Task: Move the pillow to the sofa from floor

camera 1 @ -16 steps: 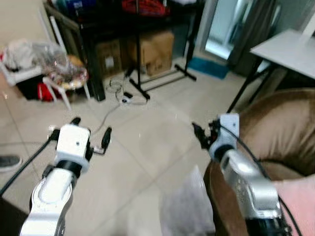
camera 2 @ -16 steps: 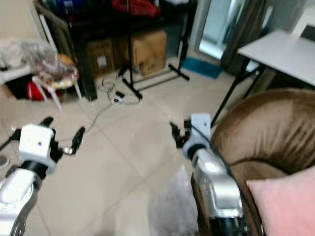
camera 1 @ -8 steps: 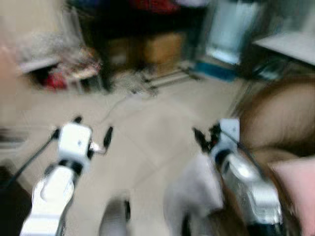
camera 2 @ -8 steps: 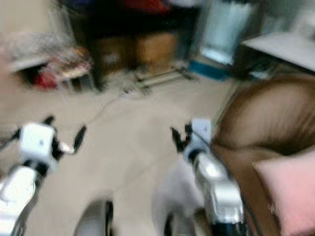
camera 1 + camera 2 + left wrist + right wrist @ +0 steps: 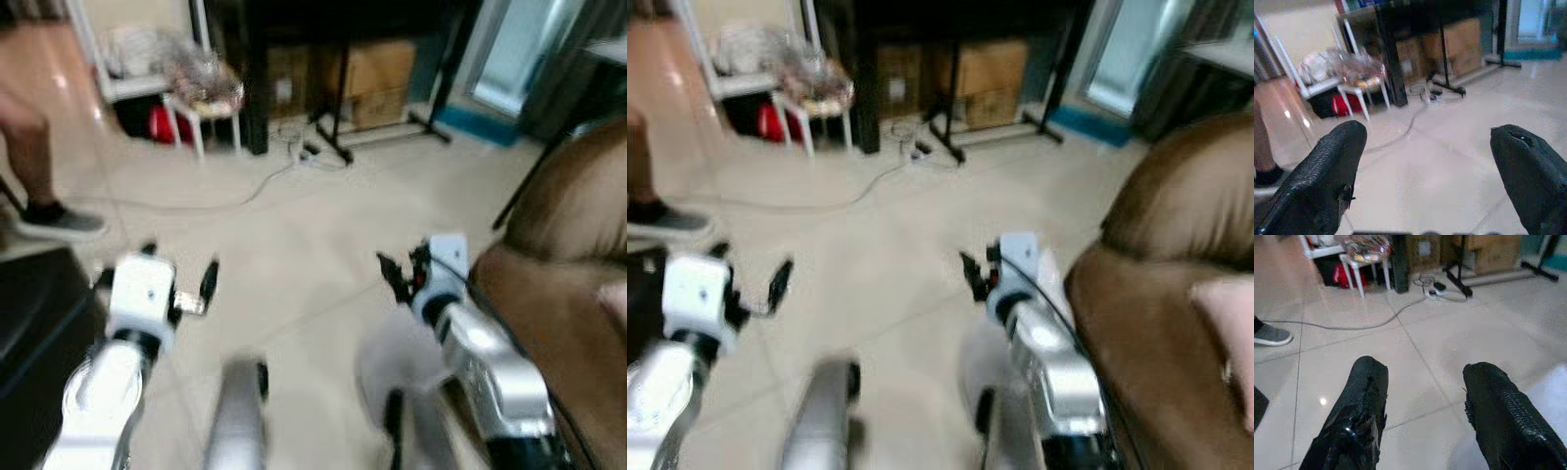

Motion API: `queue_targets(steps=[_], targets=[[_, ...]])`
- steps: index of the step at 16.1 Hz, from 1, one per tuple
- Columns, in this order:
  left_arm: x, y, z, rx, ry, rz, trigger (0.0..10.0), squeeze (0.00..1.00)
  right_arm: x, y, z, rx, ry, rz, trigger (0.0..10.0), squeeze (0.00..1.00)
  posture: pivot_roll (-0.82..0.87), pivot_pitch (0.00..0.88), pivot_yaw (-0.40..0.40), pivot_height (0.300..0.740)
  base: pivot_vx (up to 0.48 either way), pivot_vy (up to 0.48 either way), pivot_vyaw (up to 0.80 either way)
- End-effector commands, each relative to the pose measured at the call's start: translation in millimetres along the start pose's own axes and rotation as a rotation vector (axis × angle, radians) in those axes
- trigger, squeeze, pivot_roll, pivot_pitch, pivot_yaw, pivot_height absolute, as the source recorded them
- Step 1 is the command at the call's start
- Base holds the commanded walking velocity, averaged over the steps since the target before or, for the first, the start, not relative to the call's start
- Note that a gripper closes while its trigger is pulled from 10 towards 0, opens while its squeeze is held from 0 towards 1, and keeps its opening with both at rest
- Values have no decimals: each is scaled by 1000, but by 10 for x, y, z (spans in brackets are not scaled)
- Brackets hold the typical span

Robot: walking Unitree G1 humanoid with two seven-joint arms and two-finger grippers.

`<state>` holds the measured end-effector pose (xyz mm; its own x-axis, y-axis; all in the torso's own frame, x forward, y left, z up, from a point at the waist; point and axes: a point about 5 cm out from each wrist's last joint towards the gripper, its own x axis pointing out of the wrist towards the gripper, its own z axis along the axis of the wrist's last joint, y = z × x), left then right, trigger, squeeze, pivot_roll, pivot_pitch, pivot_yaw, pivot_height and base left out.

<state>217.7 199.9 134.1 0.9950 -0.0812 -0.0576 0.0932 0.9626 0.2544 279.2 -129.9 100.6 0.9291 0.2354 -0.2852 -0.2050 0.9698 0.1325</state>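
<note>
A pink pillow lies on the brown sofa at the right edge, cut off by the frame. My right gripper hangs open and empty over the tiled floor, just left of the sofa's arm. Further left, my left gripper is also open with nothing in it. In the right wrist view the two black fingers stand apart above bare tiles. The left wrist view shows wide-spread fingers facing the floor and a stool. The head views are blurred.
A person's leg and grey shoe stand at the far left. A white stool with clutter, cardboard boxes, a black stand and a floor cable lie ahead. A dark object sits low left.
The whole view has swung left, so the sofa and pillow slid toward the right edge and a person's leg came in at the left. Both arms keep the same open pose.
</note>
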Motion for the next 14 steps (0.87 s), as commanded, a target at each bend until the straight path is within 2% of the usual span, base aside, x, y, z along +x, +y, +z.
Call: queue_targets(steps=[1,14], targets=[[46,11,66,5,-28,7,10000,275,5,-19,40,-18,-16,-10,10000,0,54,0,-41,546,281,0,0],[51,46,55,6,-30,15,10000,275,6,-66,34,-24,-25,-51,10000,0,52,0,-39,546,293,0,0]])
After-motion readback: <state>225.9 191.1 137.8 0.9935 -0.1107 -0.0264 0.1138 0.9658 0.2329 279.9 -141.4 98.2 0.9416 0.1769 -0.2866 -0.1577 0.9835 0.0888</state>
